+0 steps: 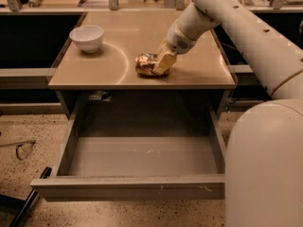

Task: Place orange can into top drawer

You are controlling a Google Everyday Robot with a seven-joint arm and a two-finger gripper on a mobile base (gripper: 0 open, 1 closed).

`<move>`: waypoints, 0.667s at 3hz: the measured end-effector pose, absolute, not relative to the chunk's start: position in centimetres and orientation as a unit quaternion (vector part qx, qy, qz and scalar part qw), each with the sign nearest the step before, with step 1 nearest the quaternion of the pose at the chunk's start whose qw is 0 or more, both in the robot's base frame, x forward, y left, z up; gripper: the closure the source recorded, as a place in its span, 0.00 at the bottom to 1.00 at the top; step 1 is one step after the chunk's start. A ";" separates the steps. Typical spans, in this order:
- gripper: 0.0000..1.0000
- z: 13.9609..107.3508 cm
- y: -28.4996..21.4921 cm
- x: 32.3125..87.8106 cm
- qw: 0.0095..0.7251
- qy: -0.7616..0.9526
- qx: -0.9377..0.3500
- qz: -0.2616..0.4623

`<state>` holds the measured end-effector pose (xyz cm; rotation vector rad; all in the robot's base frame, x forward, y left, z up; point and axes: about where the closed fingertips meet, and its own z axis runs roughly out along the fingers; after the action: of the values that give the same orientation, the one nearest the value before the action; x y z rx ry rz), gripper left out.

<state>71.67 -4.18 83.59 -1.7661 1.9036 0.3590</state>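
The orange can [145, 64], shiny golden-orange with brown patches, lies on the tan countertop [113, 72] near its front edge. My gripper [160, 65] reaches down from the upper right and sits at the can's right side, covering part of it. The top drawer [128, 187] below the counter is pulled out wide open. Its grey floor [118, 157] holds nothing but scuff marks.
A white bowl [86, 38] stands at the back left of the countertop. My arm's large white body [265, 164] fills the right side of the view. A dark rod [26, 197] and a cable [19, 148] lie on the speckled floor at left.
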 end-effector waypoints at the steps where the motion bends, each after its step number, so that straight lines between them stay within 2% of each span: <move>1: 0.88 83.9 -4.3 70.9 0.264 0.696 -0.656 0.129; 2: 1.00 86.0 -5.1 69.2 0.292 0.685 -0.659 0.106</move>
<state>69.16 -5.13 85.96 -1.7562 1.8254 0.2820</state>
